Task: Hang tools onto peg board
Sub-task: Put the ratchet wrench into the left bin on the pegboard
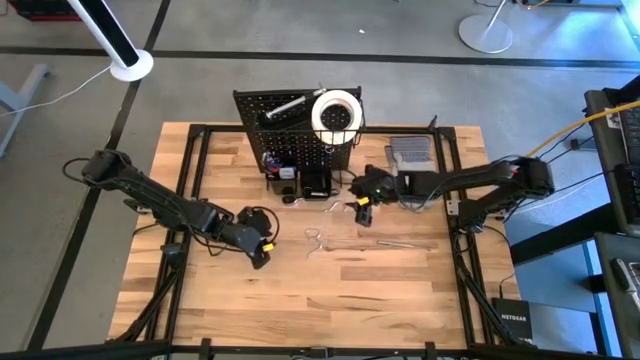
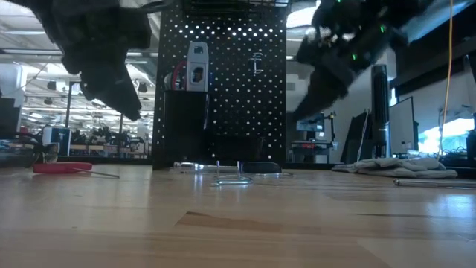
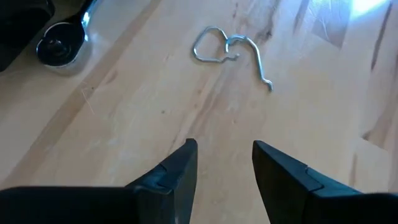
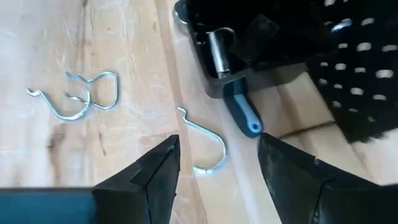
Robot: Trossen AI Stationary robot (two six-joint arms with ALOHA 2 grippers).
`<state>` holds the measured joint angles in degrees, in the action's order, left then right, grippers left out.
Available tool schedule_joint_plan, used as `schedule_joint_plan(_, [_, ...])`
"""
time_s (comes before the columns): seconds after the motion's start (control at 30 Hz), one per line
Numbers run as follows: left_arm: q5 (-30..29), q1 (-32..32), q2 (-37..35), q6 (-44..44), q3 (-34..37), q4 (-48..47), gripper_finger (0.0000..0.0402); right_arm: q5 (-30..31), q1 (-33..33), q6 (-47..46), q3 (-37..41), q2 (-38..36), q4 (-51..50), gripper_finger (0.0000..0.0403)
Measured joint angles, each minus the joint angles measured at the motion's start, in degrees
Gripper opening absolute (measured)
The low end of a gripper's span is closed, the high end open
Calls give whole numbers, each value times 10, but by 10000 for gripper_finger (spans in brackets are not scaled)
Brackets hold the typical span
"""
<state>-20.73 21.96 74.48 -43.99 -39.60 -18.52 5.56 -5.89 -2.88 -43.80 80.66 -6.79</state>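
The black peg board (image 1: pixel 290 135) stands upright at the table's far middle, with a white tape roll (image 1: pixel 336 112) in its wire basket. A bent wire hook (image 3: pixel 230 50) lies flat on the wood ahead of my left gripper (image 1: pixel 262 250), which hovers open above the table. My right gripper (image 1: pixel 362 205) hangs open near the board's foot, over a single silver hook (image 4: pixel 208 146). Beside it a blue-handled tool (image 4: pixel 242 115) sticks out of a small black bin (image 4: pixel 249 43). A thin silver tool (image 1: pixel 405 243) lies to the right.
Grey work gloves (image 1: pixel 410 152) lie at the far right beside the board. A red-handled tool (image 2: pixel 63 167) rests on the table at the left. Bare wood stretches across the near half of the table (image 1: pixel 320 310).
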Motion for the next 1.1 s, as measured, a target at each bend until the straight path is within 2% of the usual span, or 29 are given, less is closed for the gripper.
schedule_joint_plan(0.17, [-16,0,0,-3,20,17,143,5,-10,47,79,53,189,216])
schedule_joint_plan(0.27, [-18,0,0,-8,23,16,143,10,-16,75,87,99,271,216])
schedule_joint_plan(0.37, [-23,0,0,-8,23,17,143,11,-26,102,75,150,310,216])
schedule_joint_plan(0.47, [-33,0,0,-9,23,17,143,11,-47,108,51,193,310,216])
schedule_joint_plan(0.63, [-41,0,0,-10,23,16,143,-23,-76,108,27,237,306,216])
schedule_joint_plan(0.8, [-43,0,0,-9,23,17,143,-90,-85,109,17,254,293,210])
schedule_joint_plan(0.9, [-45,0,0,-8,23,16,143,-108,-78,122,17,254,288,182])
schedule_joint_plan(1.1, [-61,0,0,-6,23,16,143,-126,-72,122,17,253,277,98])
